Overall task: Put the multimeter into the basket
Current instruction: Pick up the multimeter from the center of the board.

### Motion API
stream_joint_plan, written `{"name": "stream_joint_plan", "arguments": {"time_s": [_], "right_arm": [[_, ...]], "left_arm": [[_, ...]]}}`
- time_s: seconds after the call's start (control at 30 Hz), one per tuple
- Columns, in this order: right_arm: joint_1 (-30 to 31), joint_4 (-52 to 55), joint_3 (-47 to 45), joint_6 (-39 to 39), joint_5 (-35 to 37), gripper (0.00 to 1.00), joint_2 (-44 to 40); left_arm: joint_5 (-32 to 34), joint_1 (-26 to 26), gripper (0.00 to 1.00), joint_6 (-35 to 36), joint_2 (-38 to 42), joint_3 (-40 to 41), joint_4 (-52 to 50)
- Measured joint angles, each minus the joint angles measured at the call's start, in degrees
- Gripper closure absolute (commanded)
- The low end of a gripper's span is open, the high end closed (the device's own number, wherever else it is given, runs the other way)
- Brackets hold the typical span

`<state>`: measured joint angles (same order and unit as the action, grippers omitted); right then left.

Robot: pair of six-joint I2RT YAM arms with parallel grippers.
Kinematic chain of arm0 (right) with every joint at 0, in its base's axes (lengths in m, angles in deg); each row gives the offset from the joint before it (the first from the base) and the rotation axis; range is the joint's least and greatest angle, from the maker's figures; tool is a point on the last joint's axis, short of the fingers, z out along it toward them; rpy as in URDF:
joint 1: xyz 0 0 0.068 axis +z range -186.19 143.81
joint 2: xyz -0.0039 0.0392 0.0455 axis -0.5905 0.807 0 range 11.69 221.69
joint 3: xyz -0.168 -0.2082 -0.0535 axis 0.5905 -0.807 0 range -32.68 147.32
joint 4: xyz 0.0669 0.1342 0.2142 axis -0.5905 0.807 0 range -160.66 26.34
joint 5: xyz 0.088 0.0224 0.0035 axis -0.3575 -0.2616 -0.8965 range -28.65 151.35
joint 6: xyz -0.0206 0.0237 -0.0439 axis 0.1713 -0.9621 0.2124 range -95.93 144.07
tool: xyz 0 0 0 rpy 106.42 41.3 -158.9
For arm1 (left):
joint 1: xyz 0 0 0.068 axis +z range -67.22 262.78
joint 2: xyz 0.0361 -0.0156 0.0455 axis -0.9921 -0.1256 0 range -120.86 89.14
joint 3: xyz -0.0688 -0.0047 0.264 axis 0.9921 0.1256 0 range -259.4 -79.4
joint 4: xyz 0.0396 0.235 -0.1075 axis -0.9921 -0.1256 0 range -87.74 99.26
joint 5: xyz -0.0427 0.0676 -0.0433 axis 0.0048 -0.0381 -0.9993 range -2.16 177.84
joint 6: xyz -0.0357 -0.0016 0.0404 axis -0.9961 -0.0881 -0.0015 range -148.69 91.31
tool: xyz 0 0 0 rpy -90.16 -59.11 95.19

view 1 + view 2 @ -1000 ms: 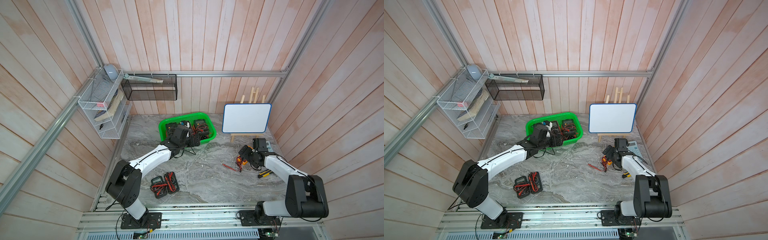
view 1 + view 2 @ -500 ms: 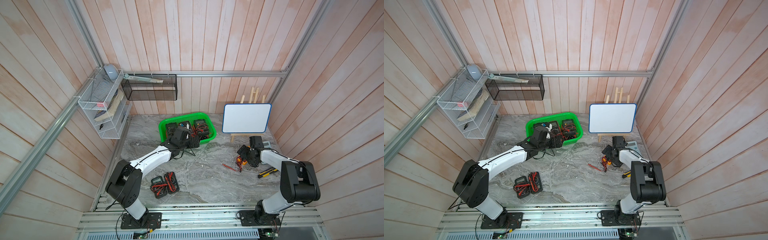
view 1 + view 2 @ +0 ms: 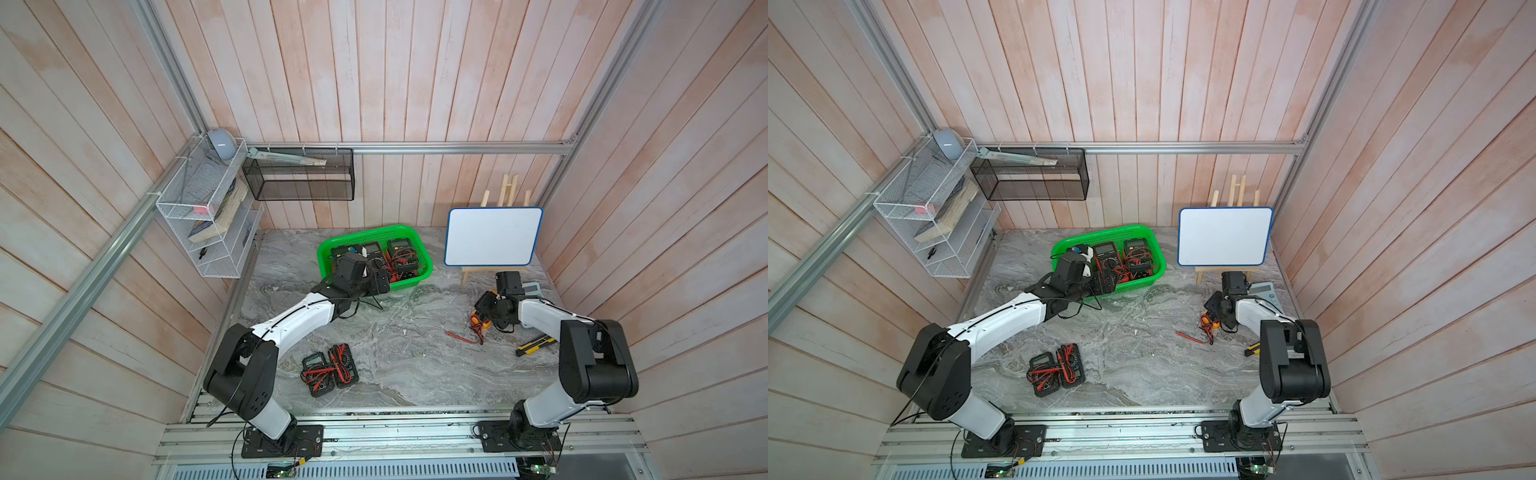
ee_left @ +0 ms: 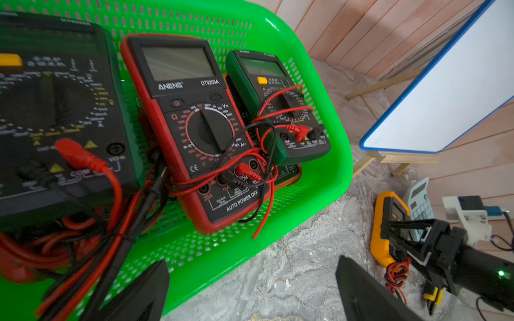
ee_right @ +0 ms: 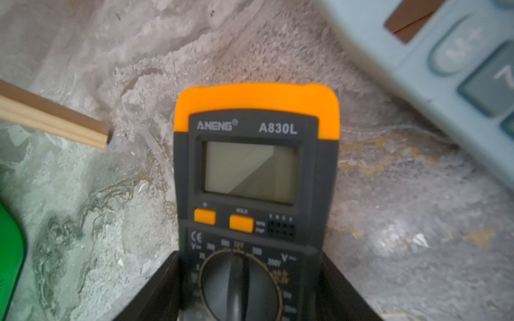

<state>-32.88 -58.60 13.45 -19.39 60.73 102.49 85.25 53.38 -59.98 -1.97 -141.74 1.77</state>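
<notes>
The right gripper [image 5: 244, 280] is pressed together on the orange multimeter [image 5: 256, 166], an ANENG A830L. Its black fingers [image 5: 345, 291] clamp the two long sides of the case beside the rotary dial, and the blank display faces the wrist camera. This meter is at the right side of the marbled tabletop [image 3: 415, 353], in front of the wooden easel [image 3: 505, 189] that carries the whiteboard [image 3: 492, 237]. It is just beside a pale blue calculator [image 5: 445, 55] and well apart from the basket [image 4: 333, 172]. It still rests on the table. Its coiled leads [image 3: 478, 328] lie near a loose red probe [image 3: 457, 336] and a yellow-and-black utility knife [image 3: 536, 345]. The left gripper [image 4: 251, 266] is spread wide and empty over the near rim of the green basket. Inside the basket lie a red-cased multimeter [image 4: 194, 125], a green-cased multimeter [image 4: 275, 105] and a dark multimeter [image 4: 55, 97], all tangled in red and black leads. Two more multimeters [image 3: 330, 368] lie side by side on the tabletop near the front, in front of the left arm.
</notes>
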Motion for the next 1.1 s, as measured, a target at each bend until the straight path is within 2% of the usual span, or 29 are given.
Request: {"name": "stream_joint_plan", "arguments": {"time_s": [0.2,0.4,0.6,0.87,1.1], "right_arm": [[2.56,0.50,-1.49,0.00,-2.03,0.68,-5.29],[5.90,1.68,-1.42,0.00,-2.32,0.68,-12.07],[10.49,3.08,0.50,0.24,-3.58,0.68,-15.30],[17.75,5.44,9.44,1.90,-5.38,0.68,-15.47],[22.47,5.53,19.85,4.50,-6.60,0.67,-13.42]], "left_arm": [[-0.13,2.12,0.00,-0.02,1.86,0.48,0.48],[-0.13,2.89,0.00,-0.02,2.95,1.66,1.05],[-0.15,3.69,0.00,0.00,3.15,2.27,0.90],[-0.11,5.49,0.00,0.24,4.81,2.27,0.61],[-0.09,9.35,0.00,0.81,6.60,2.27,-0.02]]}}
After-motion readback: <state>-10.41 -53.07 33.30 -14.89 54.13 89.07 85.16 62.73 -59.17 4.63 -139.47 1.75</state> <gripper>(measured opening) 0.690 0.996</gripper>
